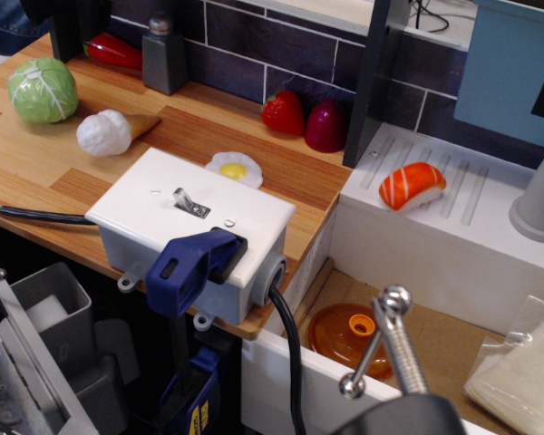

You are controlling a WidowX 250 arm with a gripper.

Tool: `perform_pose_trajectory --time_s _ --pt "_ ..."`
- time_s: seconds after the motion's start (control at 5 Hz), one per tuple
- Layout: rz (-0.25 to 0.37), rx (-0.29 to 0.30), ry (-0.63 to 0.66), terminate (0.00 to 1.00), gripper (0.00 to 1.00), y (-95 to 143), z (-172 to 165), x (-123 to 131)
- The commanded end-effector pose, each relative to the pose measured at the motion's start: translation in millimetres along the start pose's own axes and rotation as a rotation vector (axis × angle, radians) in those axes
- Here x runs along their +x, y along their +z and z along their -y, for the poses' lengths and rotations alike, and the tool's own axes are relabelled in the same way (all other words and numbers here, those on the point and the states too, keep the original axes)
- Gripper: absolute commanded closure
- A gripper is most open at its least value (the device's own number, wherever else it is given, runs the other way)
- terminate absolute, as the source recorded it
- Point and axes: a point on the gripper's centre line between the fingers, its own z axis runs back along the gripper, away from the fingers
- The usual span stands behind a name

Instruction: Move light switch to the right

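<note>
The light switch [189,201] is a small silver toggle lever on top of a white rectangular box [145,213] with two small screws, at the front edge of the wooden counter. The lever leans toward the left. A blue clamp handle [195,263] grips the box's front edge. A black cable [290,353] leaves the box's right end. A black shape [71,27] at the top left edge may be the arm. No fingers can be made out there, and it is far from the switch.
On the counter are a green cabbage [43,90], a white ice-cream cone [109,132], a fried egg [234,169], a grey shaker [164,54], a strawberry [284,112] and a dark red vegetable [326,125]. A sushi piece [412,185] lies on the drainer. A metal clamp screw stands in front of the sink, which holds an orange lid [349,337].
</note>
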Motion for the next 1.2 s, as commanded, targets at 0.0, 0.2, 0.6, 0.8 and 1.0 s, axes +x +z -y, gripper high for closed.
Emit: perform_pose_trajectory --time_s 0.0,0.2,0.6,0.8,1.0 --pt "0.0 0.0 0.0 0.0 0.0 0.0 0.0 0.0" --pt "-0.026 -0.061 -0.006 0.0 0.0 4.2 10.9 -11.5" --pt "-0.011 -0.138 0.003 0.0 0.0 18.6 53.4 -25.5" --pt "-0.022 -0.158 -0.012 0.0 0.0 25.9 81.6 -33.0" --pt "-0.033 -0.192 -0.004 0.0 0.0 32.8 107.2 -48.5"
